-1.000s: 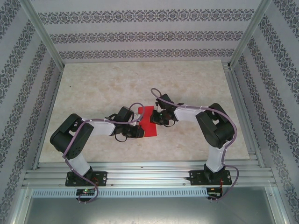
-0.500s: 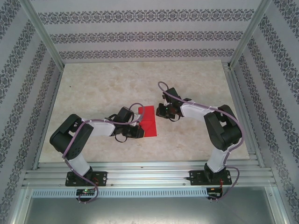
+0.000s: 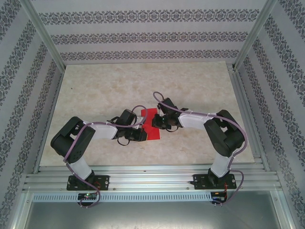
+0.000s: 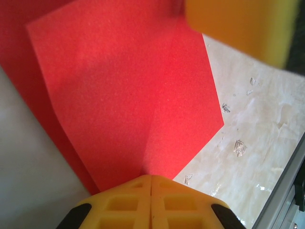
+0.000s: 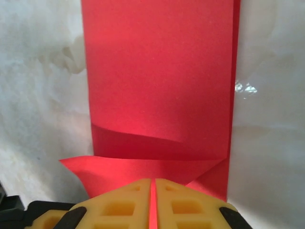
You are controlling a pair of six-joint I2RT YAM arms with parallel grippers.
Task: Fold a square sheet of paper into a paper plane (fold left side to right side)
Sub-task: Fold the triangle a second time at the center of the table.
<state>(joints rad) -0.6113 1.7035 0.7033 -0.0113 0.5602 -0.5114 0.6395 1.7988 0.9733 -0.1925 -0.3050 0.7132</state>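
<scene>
Red paper [image 5: 157, 71], mid-fold on tabletop [image 3: 105, 86]: left tool [image 4: 151, 177] closed, pinning corner; right tool [image 5: 153, 181] closed, sweeping over paper. Next, likely: carry flap across, crease.

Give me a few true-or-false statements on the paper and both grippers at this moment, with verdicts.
1. The paper plane is red. True.
2. It lies as a plain, unfolded square. False: it shows creases and overlapping flaps.
3. The left gripper has its jaws shut, with its tips at the paper. True.
4. The right gripper stands wide open above bare table. False: its jaws are shut, and it is over the paper.
5. The paper sits against the far wall. False: it lies around the middle of the table, between the two grippers.
</scene>
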